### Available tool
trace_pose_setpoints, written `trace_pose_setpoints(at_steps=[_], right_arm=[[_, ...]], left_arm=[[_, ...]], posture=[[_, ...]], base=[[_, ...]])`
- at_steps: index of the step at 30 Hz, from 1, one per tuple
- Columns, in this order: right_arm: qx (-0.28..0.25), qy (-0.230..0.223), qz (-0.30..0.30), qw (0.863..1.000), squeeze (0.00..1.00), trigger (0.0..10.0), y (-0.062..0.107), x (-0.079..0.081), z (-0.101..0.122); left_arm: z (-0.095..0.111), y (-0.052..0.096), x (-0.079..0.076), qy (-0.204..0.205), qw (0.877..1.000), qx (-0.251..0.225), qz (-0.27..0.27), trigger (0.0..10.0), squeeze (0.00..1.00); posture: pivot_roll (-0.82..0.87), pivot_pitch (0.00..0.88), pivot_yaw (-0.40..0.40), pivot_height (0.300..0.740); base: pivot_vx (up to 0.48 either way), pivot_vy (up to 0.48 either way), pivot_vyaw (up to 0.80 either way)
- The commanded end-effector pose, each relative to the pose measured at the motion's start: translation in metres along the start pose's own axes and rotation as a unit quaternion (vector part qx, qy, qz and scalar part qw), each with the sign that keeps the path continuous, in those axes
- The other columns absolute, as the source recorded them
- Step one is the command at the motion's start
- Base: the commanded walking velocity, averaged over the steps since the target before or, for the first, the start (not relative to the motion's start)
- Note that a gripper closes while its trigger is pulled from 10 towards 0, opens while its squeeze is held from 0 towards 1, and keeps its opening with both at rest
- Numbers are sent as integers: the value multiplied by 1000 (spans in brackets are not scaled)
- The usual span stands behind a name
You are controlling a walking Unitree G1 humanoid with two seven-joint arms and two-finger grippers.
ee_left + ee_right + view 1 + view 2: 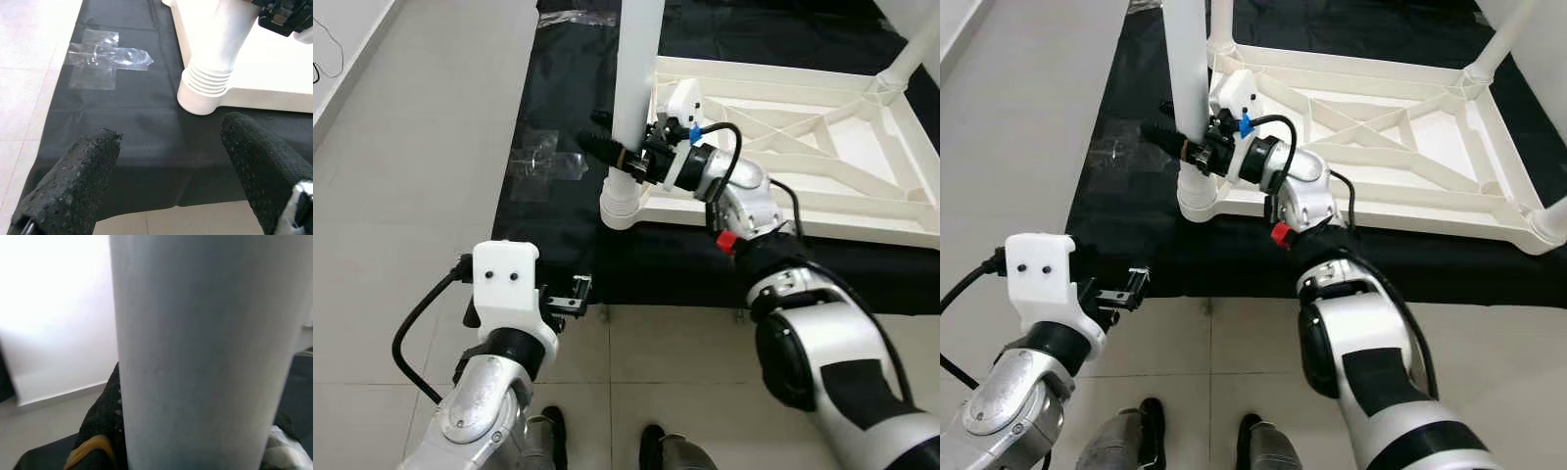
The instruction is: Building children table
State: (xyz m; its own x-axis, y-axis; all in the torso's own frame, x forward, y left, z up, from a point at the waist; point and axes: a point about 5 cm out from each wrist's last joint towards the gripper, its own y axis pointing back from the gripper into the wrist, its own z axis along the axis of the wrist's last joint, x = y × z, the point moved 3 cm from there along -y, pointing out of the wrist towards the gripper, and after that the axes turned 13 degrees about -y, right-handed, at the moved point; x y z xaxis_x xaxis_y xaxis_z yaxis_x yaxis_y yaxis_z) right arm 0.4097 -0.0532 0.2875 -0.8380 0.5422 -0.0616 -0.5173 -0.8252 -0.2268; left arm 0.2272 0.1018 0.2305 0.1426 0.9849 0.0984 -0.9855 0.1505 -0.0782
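Nearest me, the left gripper (570, 297) hovers low over the front edge of the black mat (548, 176), its fingers (73, 181) spread wide and holding nothing. From it, the table leg (636, 69) stands at about one o'clock, clear of the fingers, its ribbed foot seated in the corner socket (625, 208).

Further in, the right gripper (607, 149) is clenched around that upright leg just above the socket, one finger on each side; in the right wrist view the white tube sits tight against the finger pad (102, 421).

Beyond lies the upturned white table (803, 211), underside up on the mat, with another leg (911, 59) already standing at the far corner near two o'clock.

I'd judge the step is screwing this leg home. Next calls for a firm twist while keeping the tube plumb, else the thread may cross. A scrap of clear plastic wrap (543, 162) lies at eleven o'clock.
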Motion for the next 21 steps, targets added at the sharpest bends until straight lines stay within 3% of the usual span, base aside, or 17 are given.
trace_pose_setpoints(at_steps=[1, 2, 3, 8, 13, 14, 15, 16, 17, 19, 21], right_arm=[[103, -71, -92, 988, 0, 10000, 25, -13, -67], [103, -71, -92, 988, 0, 10000, 25, -13, -67], [107, -35, -151, 982, 0, 10000, 27, -19, -70], [104, -40, -200, 973, 0, 10000, 29, -25, -71], [99, -54, -365, 924, 0, 10000, 40, -44, -74], [99, -54, -365, 924, 0, 10000, 40, -44, -74], [97, -66, -411, 904, 0, 10000, 45, -47, -76], [97, -66, -411, 904, 0, 10000, 45, -47, -76], [97, -73, -440, 890, 0, 10000, 48, -49, -78], [78, -114, -536, 833, 0, 10000, 57, -50, -83], [54, -135, -591, 794, 0, 10000, 61, -46, -84]], left_arm=[[-3, 0, 2, -6, 1000, 8, 0, 10000, 0], [-3, 0, 2, -6, 1000, 8, 0, 10000, 0], [-2, 0, 3, -10, 1000, 5, 0, 10000, 0], [-2, -1, 4, -11, 1000, 3, 0, 10000, 0], [-2, -3, 8, -18, 1000, 0, 3, 10000, 0], [-2, -3, 8, -18, 1000, 0, 3, 10000, 0], [-2, -3, 9, -18, 1000, -1, 4, 10000, 0], [-2, -3, 9, -18, 1000, -1, 4, 10000, 0], [-1, -4, 9, -19, 1000, -1, 5, 10000, 0], [-2, -4, 9, -19, 1000, -2, 3, 10000, 0], [-2, -4, 9, -21, 1000, -2, 2, 10000, 0]], posture=[[182, 370, -54, 740], [182, 370, -54, 740], [180, 363, -56, 740], [180, 363, -56, 740], [175, 357, -57, 740], [175, 357, -57, 740], [170, 350, -57, 740], [170, 350, -57, 740], [170, 350, -57, 740], [169, 344, -58, 740], [169, 344, -58, 740]], base=[[0, 0, 0], [0, 0, 0], [0, 0, 0], [0, 0, 0], [0, 0, 0], [0, 0, 0], [0, 0, 0], [0, 0, 0], [0, 0, 0], [0, 0, 0], [0, 0, 0]])
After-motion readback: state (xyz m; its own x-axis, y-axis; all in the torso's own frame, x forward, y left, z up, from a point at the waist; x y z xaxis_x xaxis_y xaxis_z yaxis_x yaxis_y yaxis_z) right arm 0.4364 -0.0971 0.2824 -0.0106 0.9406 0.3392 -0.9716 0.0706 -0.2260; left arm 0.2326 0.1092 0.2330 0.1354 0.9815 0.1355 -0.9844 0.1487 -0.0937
